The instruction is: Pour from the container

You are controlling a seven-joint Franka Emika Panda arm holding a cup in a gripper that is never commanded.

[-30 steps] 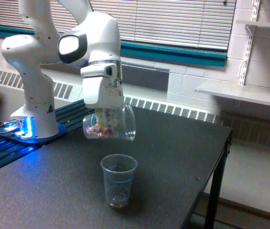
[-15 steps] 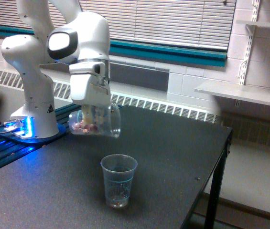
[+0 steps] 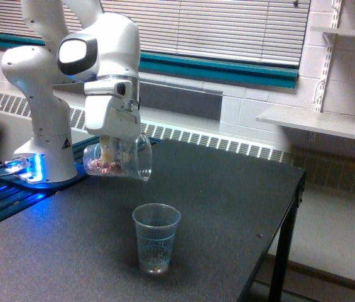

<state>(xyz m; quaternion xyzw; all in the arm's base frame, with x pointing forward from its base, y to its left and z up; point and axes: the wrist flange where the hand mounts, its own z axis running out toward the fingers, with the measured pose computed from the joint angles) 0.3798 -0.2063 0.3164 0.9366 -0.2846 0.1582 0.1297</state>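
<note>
Tumbler tipped on its side, held in the air!
Gripper (image 3: 110, 146) clamps the container (image 3: 117, 160) — smooth clear plastic, pinkish pieces inside — above the dark speckled table (image 3: 227, 207), toward its back edge; tapered cup (image 3: 156, 237) stands near the front.

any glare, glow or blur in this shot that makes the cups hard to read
Exterior view: soft overall, slightly low resolution. A blue glow from the arm's base spills onto the dark table at the exterior view's left. The clear, tilted tumbler of pinkish-red pieces in the gripper shows pale highlights; the smaller clear cup below blends into the tabletop, its contents barely legible.
</note>
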